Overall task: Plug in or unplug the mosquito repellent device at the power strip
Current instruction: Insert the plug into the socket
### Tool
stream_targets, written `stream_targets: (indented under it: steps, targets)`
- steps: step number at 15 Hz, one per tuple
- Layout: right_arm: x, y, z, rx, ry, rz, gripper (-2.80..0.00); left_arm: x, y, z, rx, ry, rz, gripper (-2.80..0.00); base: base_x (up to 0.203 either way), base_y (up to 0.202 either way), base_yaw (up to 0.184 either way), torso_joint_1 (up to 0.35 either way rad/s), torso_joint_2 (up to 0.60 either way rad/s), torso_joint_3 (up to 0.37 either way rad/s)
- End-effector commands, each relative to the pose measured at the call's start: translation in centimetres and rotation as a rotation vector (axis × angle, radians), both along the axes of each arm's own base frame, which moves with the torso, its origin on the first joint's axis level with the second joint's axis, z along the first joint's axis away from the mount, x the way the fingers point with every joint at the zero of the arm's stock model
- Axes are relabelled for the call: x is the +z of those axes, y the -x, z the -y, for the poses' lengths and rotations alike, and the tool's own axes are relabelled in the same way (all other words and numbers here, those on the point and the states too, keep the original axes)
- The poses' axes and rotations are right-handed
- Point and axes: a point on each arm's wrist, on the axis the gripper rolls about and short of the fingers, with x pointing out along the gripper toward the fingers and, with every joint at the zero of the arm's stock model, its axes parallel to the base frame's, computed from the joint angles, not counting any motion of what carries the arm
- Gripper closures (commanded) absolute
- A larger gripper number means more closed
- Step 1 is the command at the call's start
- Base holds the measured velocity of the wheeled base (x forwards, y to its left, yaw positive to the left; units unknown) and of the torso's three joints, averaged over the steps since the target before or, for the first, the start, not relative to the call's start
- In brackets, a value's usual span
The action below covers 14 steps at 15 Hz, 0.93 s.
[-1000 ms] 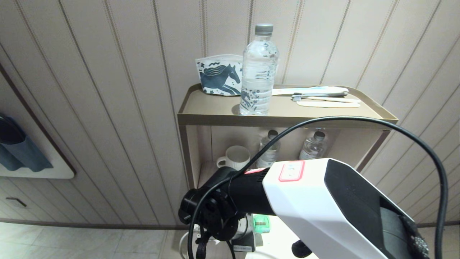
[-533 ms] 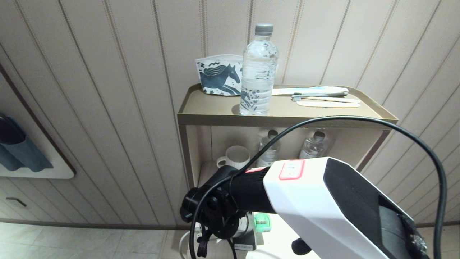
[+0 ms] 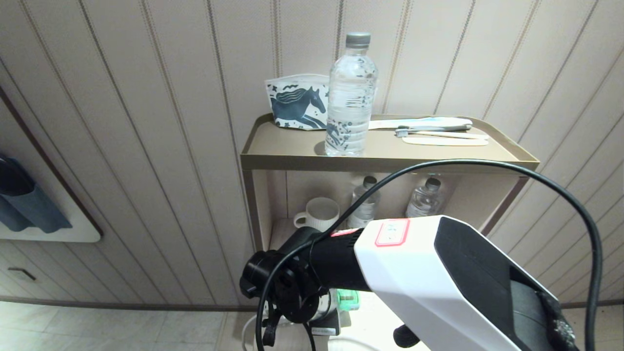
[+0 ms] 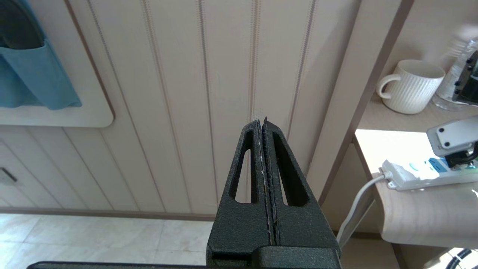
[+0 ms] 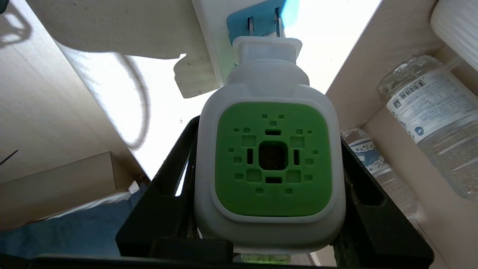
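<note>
The mosquito repellent device (image 5: 272, 160) is white with a green perforated top, and my right gripper (image 5: 267, 138) is shut on its two sides. Its two metal prongs (image 5: 277, 23) meet a light-blue socket panel (image 5: 257, 18) of the power strip (image 5: 209, 33); bare metal still shows, and how deep they sit I cannot tell. In the head view my right arm (image 3: 438, 273) hides the grip, and only the device's green bottle (image 3: 347, 298) peeks out below. The power strip (image 4: 418, 175) lies on a low shelf. My left gripper (image 4: 262, 125) is shut and empty, parked facing the panelled wall.
A shelf unit (image 3: 390, 161) stands against the wall with a tall water bottle (image 3: 351, 92), a horse-print pouch (image 3: 297, 105) and a toothbrush (image 3: 438, 132) on top. Inside are a white mug (image 3: 318, 213) and two small bottles (image 3: 424, 197). A black cable (image 3: 487, 163) arcs over my arm.
My right wrist has shifted slightly to the left in the head view, carrying the green bottle with it. The left arm has not moved.
</note>
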Motion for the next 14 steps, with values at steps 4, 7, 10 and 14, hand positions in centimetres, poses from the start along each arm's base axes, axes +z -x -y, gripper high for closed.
stream_targets:
  steps: [4, 7, 10, 14]
  targets:
    - [-0.25, 0.09, 0.04, 0.011, 0.022, -0.011, 0.00, 0.01, 0.00, 0.00, 0.000, 0.000, 0.001, 0.00, 0.000, 0.000, 0.000, 0.000, 0.00, 0.000]
    - [-0.02, 0.37, 0.44, 0.062, 0.086, -0.053, 0.00, 0.01, 0.00, 0.00, 0.000, 0.000, 0.001, 0.00, 0.000, 0.000, 0.000, 0.000, 0.00, 0.000]
    - [0.13, 0.70, 0.57, 0.113, 0.129, -0.089, 0.00, 0.01, 0.00, 0.00, -0.002, 0.000, 0.001, 0.00, 0.000, 0.000, 0.000, 0.000, 0.00, 0.000]
    - [0.43, 0.49, 0.48, 0.167, 0.137, -0.092, 0.00, 0.01, 0.00, 0.00, -0.001, 0.000, 0.001, 0.00, 0.000, 0.000, 0.000, 0.000, 0.00, 0.000]
